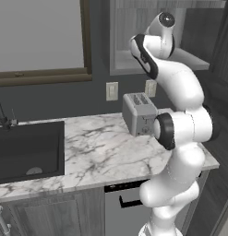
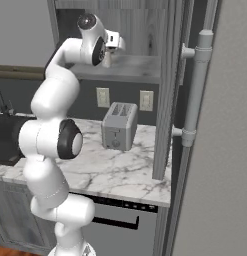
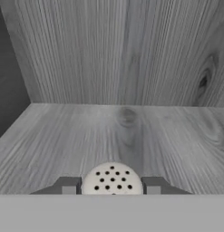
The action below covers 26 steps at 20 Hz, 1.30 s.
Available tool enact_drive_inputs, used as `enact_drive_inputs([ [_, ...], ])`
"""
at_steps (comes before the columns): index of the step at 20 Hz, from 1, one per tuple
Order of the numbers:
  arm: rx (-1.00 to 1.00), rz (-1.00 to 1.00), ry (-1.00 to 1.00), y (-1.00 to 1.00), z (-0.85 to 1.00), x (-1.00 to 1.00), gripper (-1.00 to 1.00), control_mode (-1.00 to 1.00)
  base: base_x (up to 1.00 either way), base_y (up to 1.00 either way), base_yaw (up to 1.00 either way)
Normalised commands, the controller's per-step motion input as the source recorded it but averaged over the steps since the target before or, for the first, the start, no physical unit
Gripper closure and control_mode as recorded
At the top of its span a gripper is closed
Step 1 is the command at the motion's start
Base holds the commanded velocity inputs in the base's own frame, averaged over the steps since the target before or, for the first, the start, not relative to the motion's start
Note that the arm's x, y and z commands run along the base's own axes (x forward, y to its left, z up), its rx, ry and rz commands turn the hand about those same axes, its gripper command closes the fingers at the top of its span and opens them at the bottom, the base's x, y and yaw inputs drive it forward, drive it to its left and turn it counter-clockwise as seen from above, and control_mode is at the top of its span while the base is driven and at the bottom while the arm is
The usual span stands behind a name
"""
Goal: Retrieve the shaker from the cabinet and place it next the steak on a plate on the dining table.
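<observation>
The shaker [image 3: 112, 179] shows its cream, perforated top between my two dark fingertips [image 3: 68, 186], which press on its left and right sides. My gripper [image 3: 112, 186] is shut on it just above the pale wood-grain shelf board [image 3: 131, 131] inside the cabinet [image 3: 122, 54]. In the right base view the hand [image 2: 112, 44] reaches into the open cabinet [image 2: 140, 30], and the shaker [image 2: 106, 61] hangs under it over the shelf [image 2: 137, 69]. The left base view has the arm's upper links in front of the cabinet [image 1: 127, 27]. The steak, plate and dining table are out of view.
A grey toaster [image 2: 120, 125] stands on the marble counter [image 1: 97, 147] below the cabinet. A dark sink [image 1: 27, 150] lies to the left. The cabinet's side panel [image 2: 165, 90] and a tall fridge handle [image 2: 195, 90] rise close on the right.
</observation>
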Motion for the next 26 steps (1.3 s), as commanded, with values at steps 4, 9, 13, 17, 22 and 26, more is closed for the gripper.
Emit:
enact_drive_inputs([
  [4, 0.0, 0.07, 0.0, -0.03, 0.01, -0.9, 1.0, -1.0, 0.0, 0.0, 0.0],
  [9, 0.0, 0.08, 0.0, -0.08, 0.03, -1.0, 1.0, -1.0, 0.0, 0.0, 0.0],
  [13, -0.01, 0.1, -0.01, -0.03, 0.05, -1.0, 1.0, -1.0, 0.0, 0.0, 0.0],
  [17, -0.02, 0.1, 0.0, -0.01, 0.0, -1.0, 1.0, -1.0, 0.0, 0.0, 0.0],
  [22, -0.04, 0.07, 0.0, 0.0, 0.0, -0.92, 1.0, -1.0, 0.0, 0.0, 0.0],
  [26, -0.03, 0.08, 0.0, 0.0, 0.0, -0.73, 1.0, -1.0, 0.0, 0.0, 0.0],
])
